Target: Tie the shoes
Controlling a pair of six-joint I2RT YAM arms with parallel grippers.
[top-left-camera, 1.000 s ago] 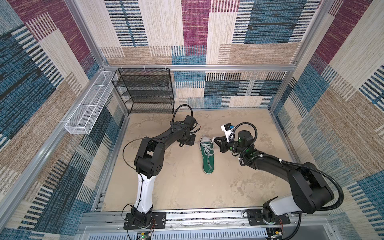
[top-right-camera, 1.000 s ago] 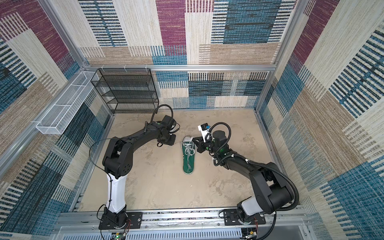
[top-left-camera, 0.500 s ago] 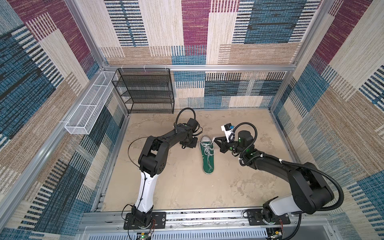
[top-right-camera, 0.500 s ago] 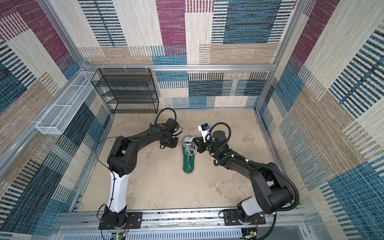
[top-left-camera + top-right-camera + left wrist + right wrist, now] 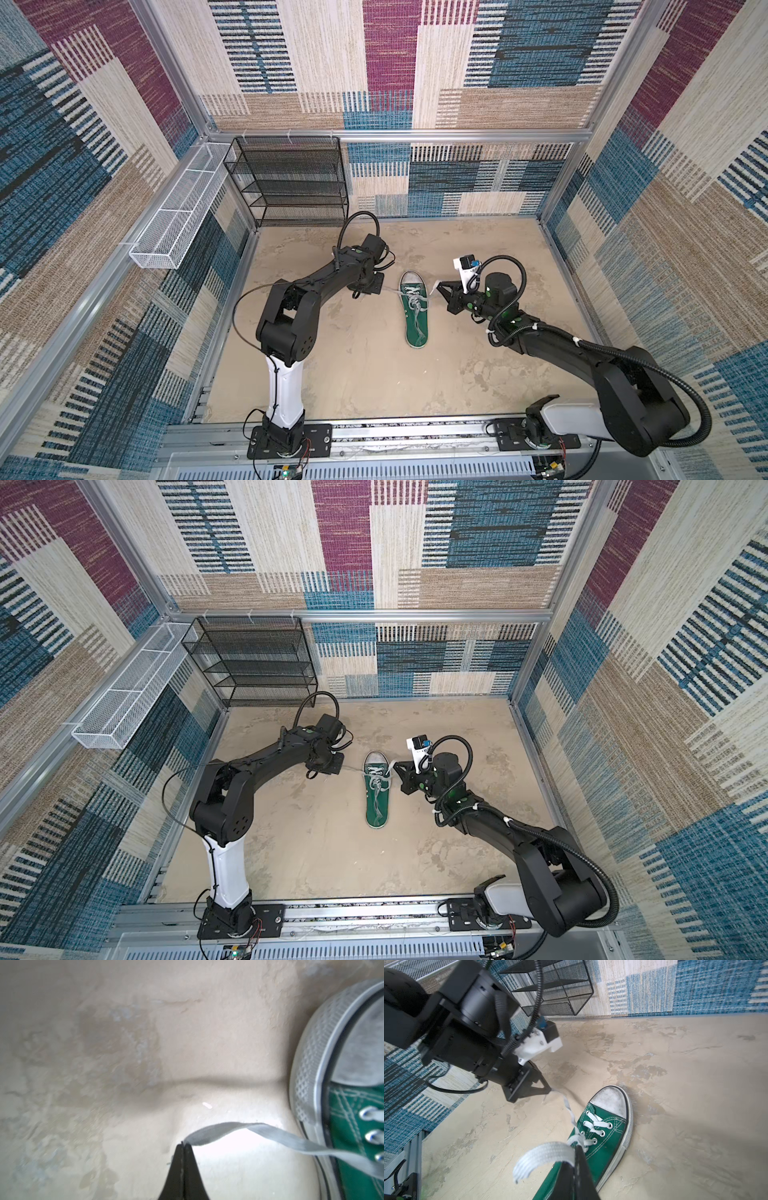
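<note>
Both top views are bright, evenly lit and sharp, with wide-angle bowing toward the edges and soft shadows on the tabletop [image 5: 353, 374]. The left wrist view is hazy and smeared; white glare burns out the surface beside the dark left fingers [image 5: 175, 1174], and a blurred shadow band, perhaps cast by the lace [image 5: 270, 1134], crosses it. The right wrist view is crisp mid-frame, but the right fingers [image 5: 566, 1186] near the lens are out of focus.

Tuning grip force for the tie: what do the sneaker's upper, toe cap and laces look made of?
Upper: green woven canvas, matte, white contrast stitching visible. Toe cap: likely rubber, off-white, scuffed matte. Laces: flat woven textile, ribbed weave shows, probably cotton or polyester; limp, they twist and sag.
</note>
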